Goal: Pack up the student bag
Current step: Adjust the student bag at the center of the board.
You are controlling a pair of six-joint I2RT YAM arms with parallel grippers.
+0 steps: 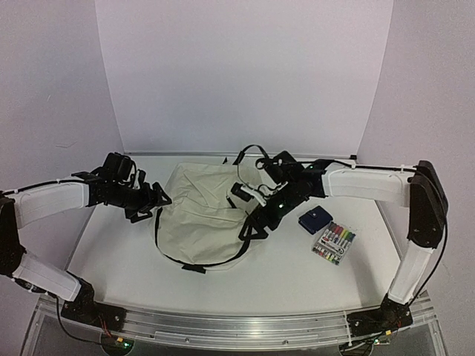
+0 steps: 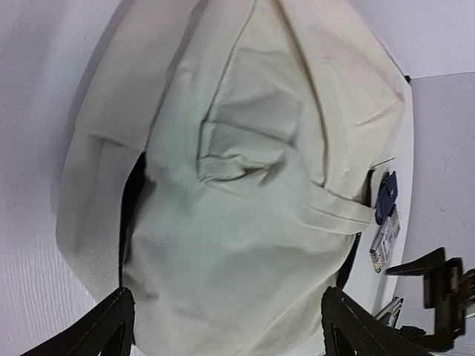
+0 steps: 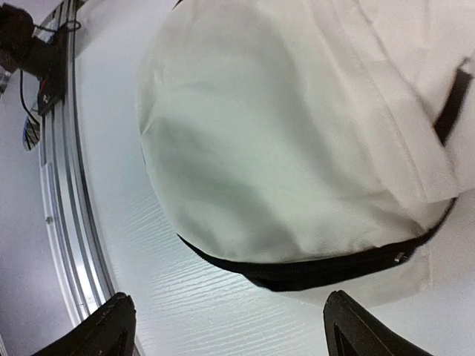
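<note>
Student bag (image 1: 200, 222) lies flat mid-bench (image 1: 282, 274). Left pincer (image 1: 152, 200) gapes empty at bag's left edge; right pincer (image 1: 256, 225) gapes empty at right edge. Best bet: pinch fabric beside zip (image 3: 312, 271), spread mouth.

Both arms (image 1: 367, 184): white shells, black joints, dark fingers (image 2: 104, 330) (thin cables).
</note>
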